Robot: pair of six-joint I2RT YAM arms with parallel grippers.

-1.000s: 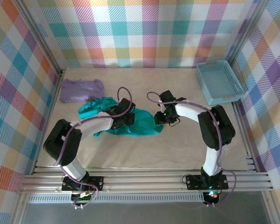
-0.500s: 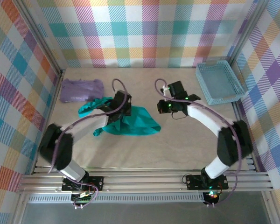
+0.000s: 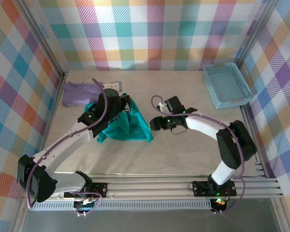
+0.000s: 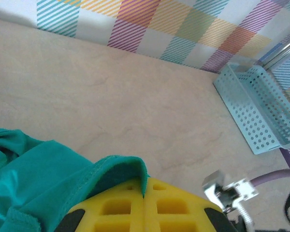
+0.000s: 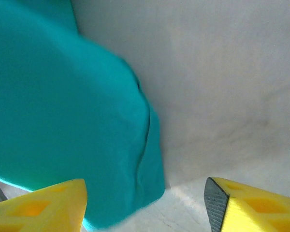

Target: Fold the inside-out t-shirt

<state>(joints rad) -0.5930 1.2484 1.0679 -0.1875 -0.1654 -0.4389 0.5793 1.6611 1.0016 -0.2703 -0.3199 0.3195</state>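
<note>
- We see the left gripper clenched: its two yellow fingers press flat against each other, and a stitched hem of the inside-out t-shirt is pinched in the seam between them.
- From that pinch the teal cloth falls away to the left of the left wrist view in loose folds.
- We see the right gripper released: its yellow fingers stand well apart and nothing is caught between them.
- In the right wrist view, a rounded edge of the t-shirt lies ahead of the gap, nearer the finger on the left of that view, with bare table surface on the other side.
- From above, the left gripper sits at the top of the t-shirt, which is bunched in a heap left of the middle of the table.
- The right gripper is just beside the heap's right edge.
- A lavender folded garment lies just beside the heap, at the back left.
- A light blue basket stands well apart, in the back right corner.
</note>
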